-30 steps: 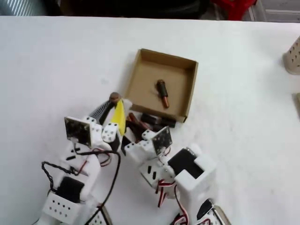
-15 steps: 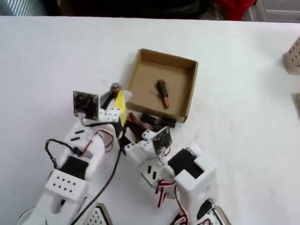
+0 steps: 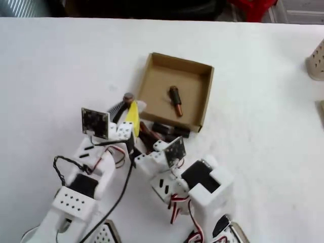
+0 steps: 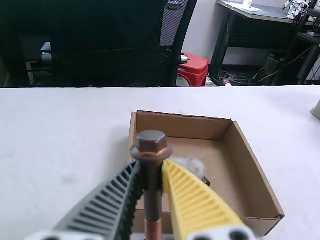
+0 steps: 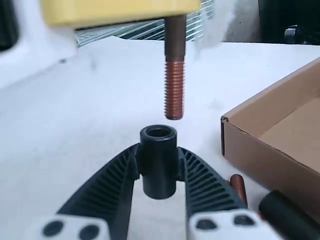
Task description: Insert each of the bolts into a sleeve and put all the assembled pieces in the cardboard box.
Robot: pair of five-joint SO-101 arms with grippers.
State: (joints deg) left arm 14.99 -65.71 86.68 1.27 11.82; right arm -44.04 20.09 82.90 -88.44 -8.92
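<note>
gripping bolt [image 4: 151,150] by shank, left jaws closed tight on it, hex head above, threaded end down. bolt tip hangs just over open bore of sleeve [image 5: 159,162], not touching. right jaws clamped around that black sleeve, held upright. cardboard box [image 3: 157,91] just beyond, one assembled piece [image 3: 175,100] lying inside. spare sleeves [image 3: 171,130] and spare bolts [image 3: 146,130] on desk [image 3: 61,61] beside box's near wall.
</note>
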